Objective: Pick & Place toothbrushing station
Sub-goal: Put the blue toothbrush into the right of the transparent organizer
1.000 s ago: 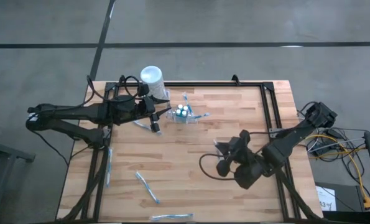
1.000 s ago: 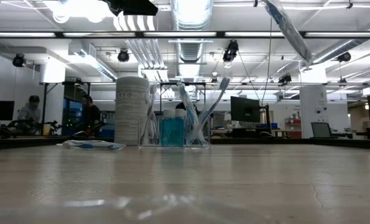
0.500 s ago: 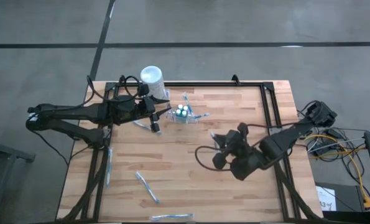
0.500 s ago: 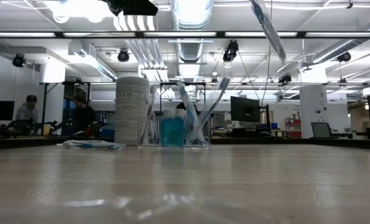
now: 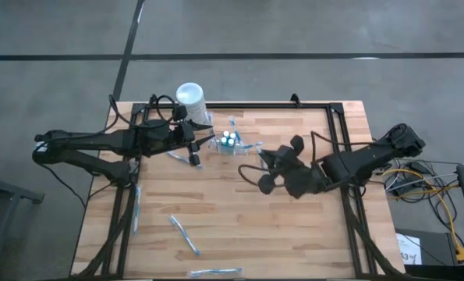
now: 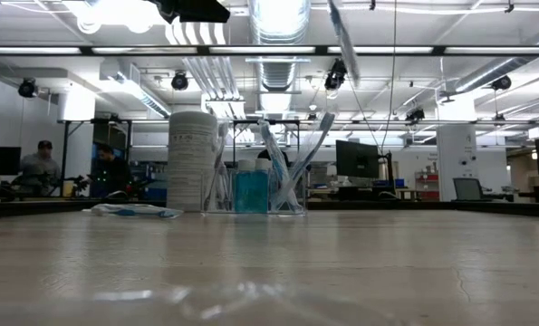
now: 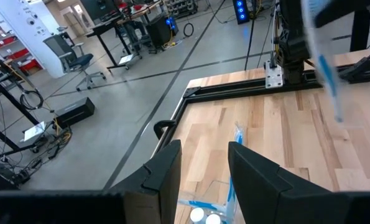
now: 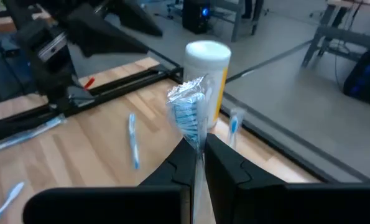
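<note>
Standing clear holder (image 5: pixel 229 143) with brushes and blue bottle, right end effector (image 8: pixel 196 163) pinching wrapped toothbrush (image 8: pixel 188 112)

A tall white cylinder with a round lid (image 5: pixel 190 96) stands at the far left corner of my wooden desk (image 5: pixel 294 234). Loose wrapped toothbrushes lie about the boards: one just beside the cylinder's foot (image 6: pixel 133 210), one near the middle of the front half (image 5: pixel 184 235), one along the left edge (image 5: pixel 136 211), one at the front edge (image 5: pixel 215 272). Black rails (image 5: pixel 337 140) frame the desk. Beyond it, two people sit far off in the room (image 6: pixel 43 165).
</note>
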